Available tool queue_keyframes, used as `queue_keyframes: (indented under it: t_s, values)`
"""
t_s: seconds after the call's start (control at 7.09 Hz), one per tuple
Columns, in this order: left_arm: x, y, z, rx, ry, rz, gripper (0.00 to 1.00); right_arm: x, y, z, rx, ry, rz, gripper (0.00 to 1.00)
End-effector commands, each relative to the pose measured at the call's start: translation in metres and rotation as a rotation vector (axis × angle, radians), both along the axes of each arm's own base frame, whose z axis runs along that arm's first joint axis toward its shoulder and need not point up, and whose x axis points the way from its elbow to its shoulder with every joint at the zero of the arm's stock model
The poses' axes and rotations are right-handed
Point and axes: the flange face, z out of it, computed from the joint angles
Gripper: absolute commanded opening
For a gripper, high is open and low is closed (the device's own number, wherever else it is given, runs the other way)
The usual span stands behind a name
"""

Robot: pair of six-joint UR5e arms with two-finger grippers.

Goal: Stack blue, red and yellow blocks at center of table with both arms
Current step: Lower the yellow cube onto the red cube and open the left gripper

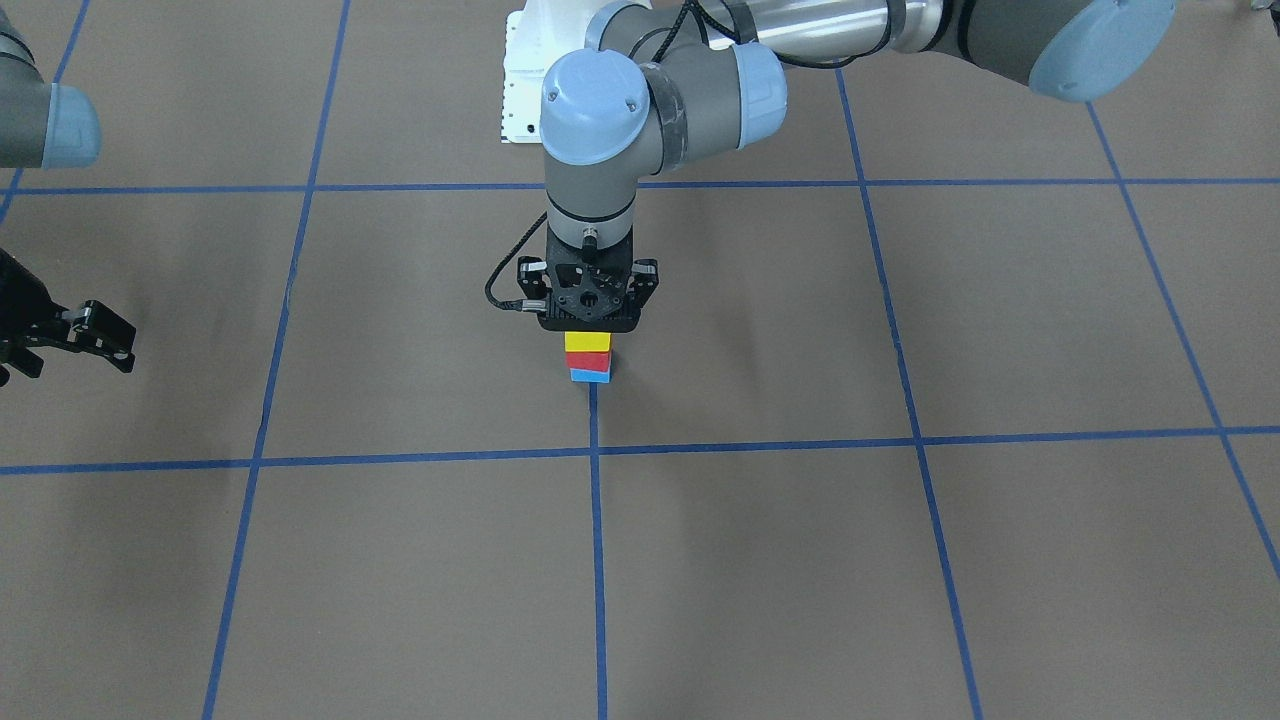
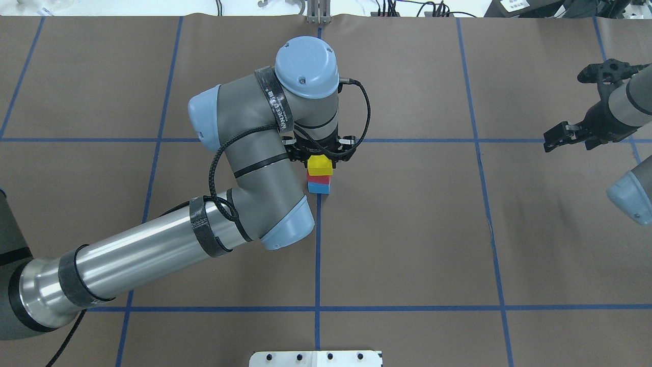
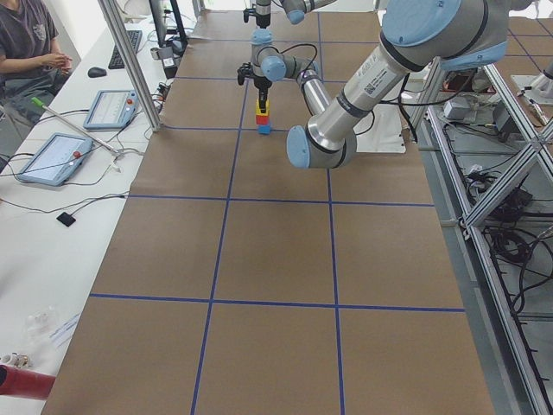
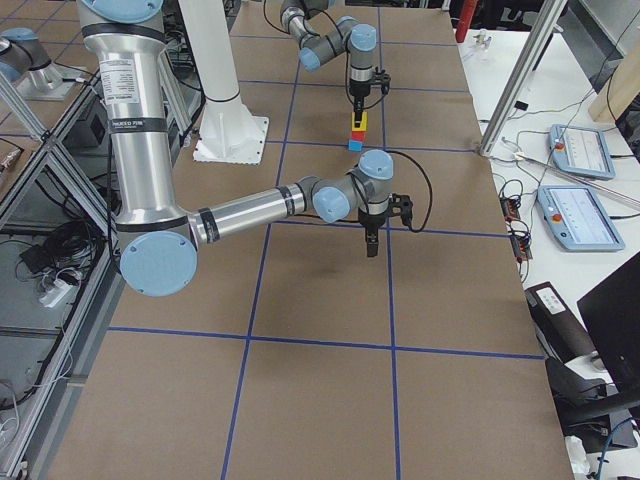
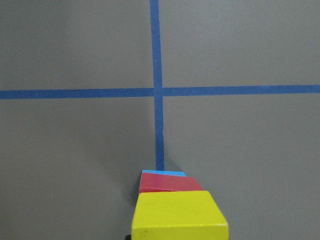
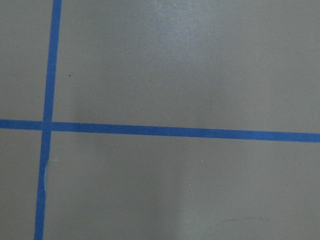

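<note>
Three blocks piled at the centre of the worktop, left jaws above them.
Blue block lowest, red block on it, yellow block on top. Left jaws hang straight over the yellow block and grip it. Right jaws are parted and empty, over the worktop's right half.

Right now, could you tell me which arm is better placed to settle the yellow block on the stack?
Left: the left end effector sits directly over the yellow block, atop the red block and blue block; the right end effector hangs far aside.
</note>
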Motion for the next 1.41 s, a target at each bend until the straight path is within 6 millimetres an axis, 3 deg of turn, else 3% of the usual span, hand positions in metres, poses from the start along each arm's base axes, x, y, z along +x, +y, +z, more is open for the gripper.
queue_keyframes:
  t_s: [0.0, 0.14, 0.28, 0.42, 0.56, 0.99, 1.13, 1.27]
  values:
    - [0.000, 0.000, 0.000, 0.000, 0.001, -0.001, 0.00, 0.000, 0.000, 0.001, -0.001, 0.001, 0.000, 1.00]
    - [0.000, 0.000, 0.000, 0.000, 0.001, -0.001, 0.00, 0.000, 0.000, 0.000, 0.000, 0.000, 0.000, 1.00]
    - [0.000, 0.000, 0.001, 0.002, 0.000, 0.001, 0.32, 0.000, 0.000, 0.001, -0.001, 0.001, 0.000, 1.00]
    - [0.000, 0.000, 0.000, 0.005, 0.001, 0.001, 0.71, 0.000, 0.000, 0.001, -0.001, 0.001, 0.000, 1.00]
    - [-0.001, 0.000, 0.000, 0.009, 0.002, 0.004, 0.99, -0.001, -0.002, 0.003, -0.004, 0.003, -0.001, 1.00]
    - [-0.010, 0.003, -0.010, 0.022, 0.022, 0.002, 1.00, -0.002, -0.003, 0.004, -0.006, 0.004, -0.001, 1.00]
    - [-0.039, 0.008, -0.006, 0.041, 0.047, -0.012, 1.00, -0.002, -0.003, 0.004, -0.005, 0.004, -0.002, 1.00]
    - [-0.084, 0.026, 0.036, 0.078, 0.055, 0.003, 1.00, -0.001, -0.004, 0.002, -0.001, 0.002, -0.001, 1.00]
